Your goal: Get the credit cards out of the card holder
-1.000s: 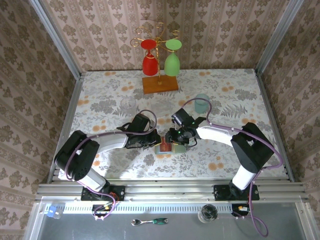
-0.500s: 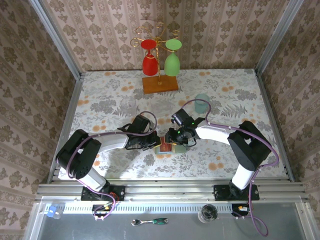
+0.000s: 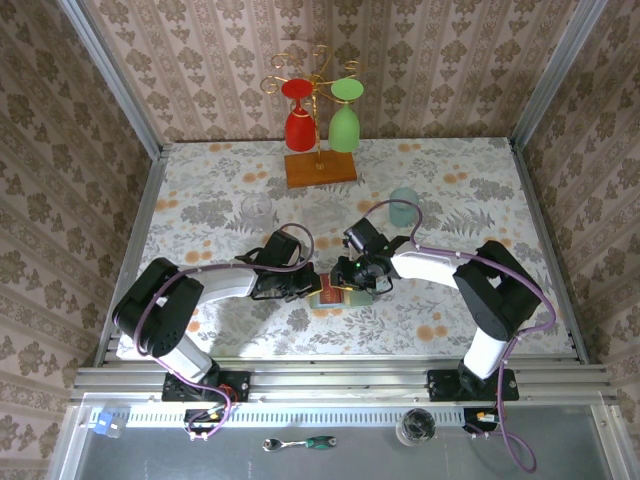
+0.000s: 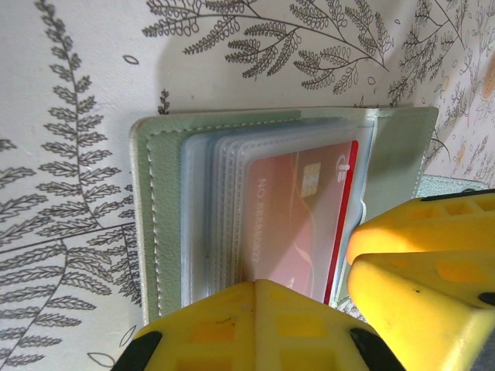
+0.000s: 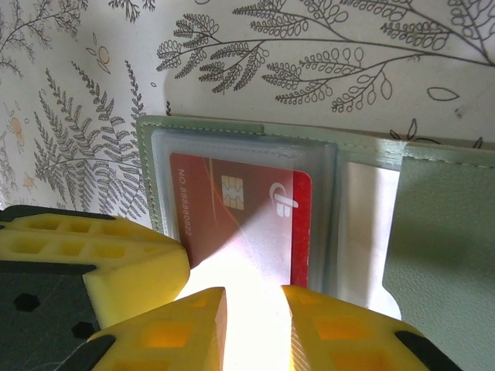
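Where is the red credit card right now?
The red card sits in a clear sleeve of the open card holder, mid-table between the left gripper and right gripper.

Over at twelve o'clock a wooden base holds a red glass and a green glass, both upside down. A teal cup stands at two o'clock and a clear tumbler at ten.

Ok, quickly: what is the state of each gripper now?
Left gripper: closed, at the wallet edge; a grip cannot be told.
Right gripper: slightly open, over the red card.
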Motion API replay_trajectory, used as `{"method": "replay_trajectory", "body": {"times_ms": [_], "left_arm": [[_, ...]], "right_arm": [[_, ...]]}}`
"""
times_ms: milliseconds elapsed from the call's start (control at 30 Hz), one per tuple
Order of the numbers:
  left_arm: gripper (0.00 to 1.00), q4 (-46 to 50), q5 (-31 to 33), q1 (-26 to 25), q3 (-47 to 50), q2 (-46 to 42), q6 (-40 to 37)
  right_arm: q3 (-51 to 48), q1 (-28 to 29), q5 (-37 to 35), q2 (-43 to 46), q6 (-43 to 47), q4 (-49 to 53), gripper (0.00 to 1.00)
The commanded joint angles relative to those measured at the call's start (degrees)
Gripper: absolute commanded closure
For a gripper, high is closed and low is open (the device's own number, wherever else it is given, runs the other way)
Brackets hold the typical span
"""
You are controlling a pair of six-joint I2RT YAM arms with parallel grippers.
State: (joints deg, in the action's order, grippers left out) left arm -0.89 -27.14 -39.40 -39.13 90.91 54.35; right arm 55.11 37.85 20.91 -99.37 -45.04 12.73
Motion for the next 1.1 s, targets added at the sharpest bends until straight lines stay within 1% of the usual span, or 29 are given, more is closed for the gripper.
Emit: {"method": "replay_trajectory", "body": {"times_ms": [0,200,467,600,900,1067], "left_arm": [[1.00,2.4,0.9,0.2,0.8,0.5,-1.1],[1.00,2.3,0.9,0.4,1.1,0.2,-1.0],[1.00,2.5,0.9,0.7,1.3,0.2,-1.2],[1.00,2.6,0.9,0.8,1.3,0.1,-1.2],[1.00,2.9,1.1,1.3,1.4,-0.1,-1.3],[1.00,3.3,0.9,1.5,1.2,-0.2,-1.4]], "right_arm": [[-0.7,-0.2,1.4,-1.5,-0.3,-0.9,0.76],[-1.3,-0.2,1.2,-2.4,-0.4,-1.3,0.78],[-2.0,-0.2,-1.8,-1.2,0.4,0.9,0.78],[-1.8,-0.2,-2.9,-0.4,0.8,1.8,0.77],[-1.2,-0.2,-3.7,-0.3,1.7,3.0,0.72],[-1.3,-0.2,-4.4,0.1,1.9,3.5,0.72]]}}
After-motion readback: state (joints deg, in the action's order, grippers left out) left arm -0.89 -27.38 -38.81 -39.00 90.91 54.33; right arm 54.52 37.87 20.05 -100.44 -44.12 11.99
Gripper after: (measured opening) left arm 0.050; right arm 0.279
